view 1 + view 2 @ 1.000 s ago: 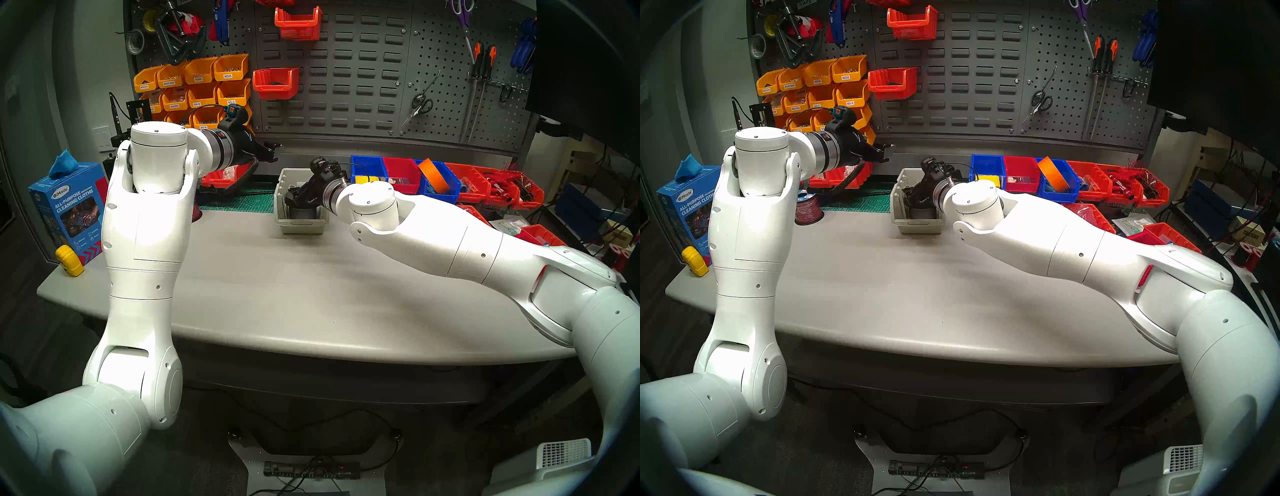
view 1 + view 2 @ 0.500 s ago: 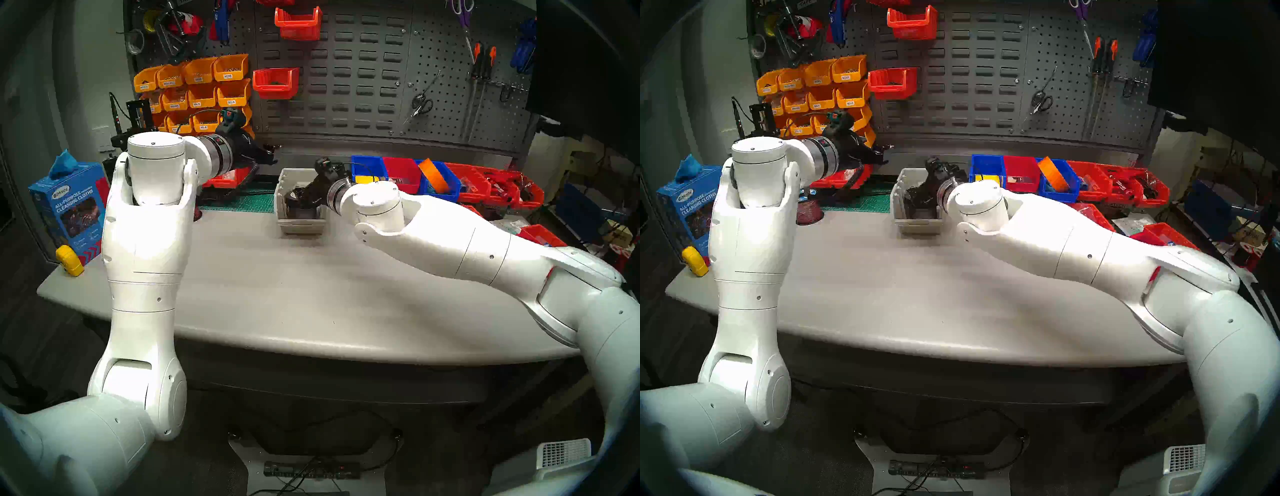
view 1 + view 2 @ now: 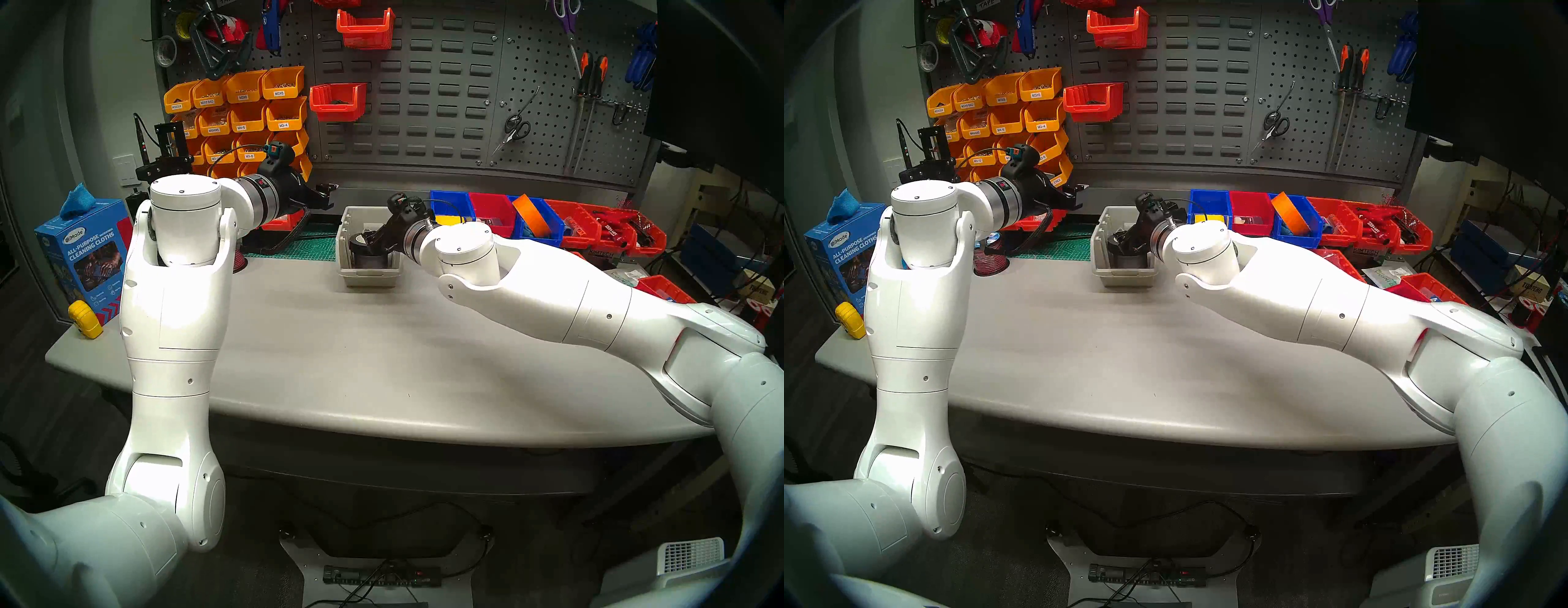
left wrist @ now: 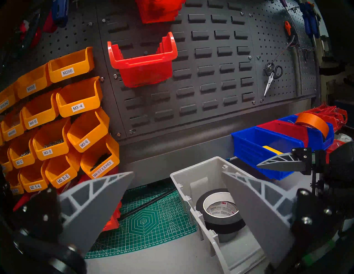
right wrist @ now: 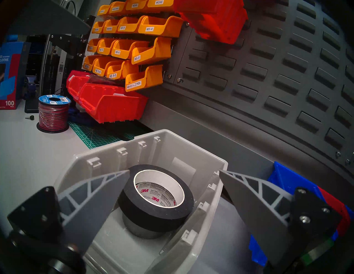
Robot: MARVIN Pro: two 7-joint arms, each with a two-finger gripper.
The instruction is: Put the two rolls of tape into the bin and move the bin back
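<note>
At the far left of the grey table (image 3: 339,361) stands a blue box of cleaning cloths (image 3: 87,259) with a yellow tape measure (image 3: 85,319) in front of it. The left gripper (image 3: 329,196) hangs above the table's back edge, over the green cutting mat (image 4: 149,220), its 2 fingers (image 4: 99,201) spread wide apart and holding nothing. A red wire spool (image 5: 53,114) sits on the table beside the mat.

Right of the mat stands the beige-grey bin (image 5: 107,164), near the table's back. Both rolls lie inside it, stacked: the black roll (image 5: 157,208) with its white printed core on top, slightly tilted, and the silver-grey roll (image 5: 141,228) under it.

The right gripper (image 5: 172,191) is at the bin's right side, jaws wide apart and gripping nothing; in the right wrist view 1 finger (image 5: 99,197) is inside the bin just beside the black roll and the other (image 5: 254,201) is outside the bin's right wall.

Further right, blue and red bins line the back, 1 blue bin holding an orange roll (image 3: 530,216).
</note>
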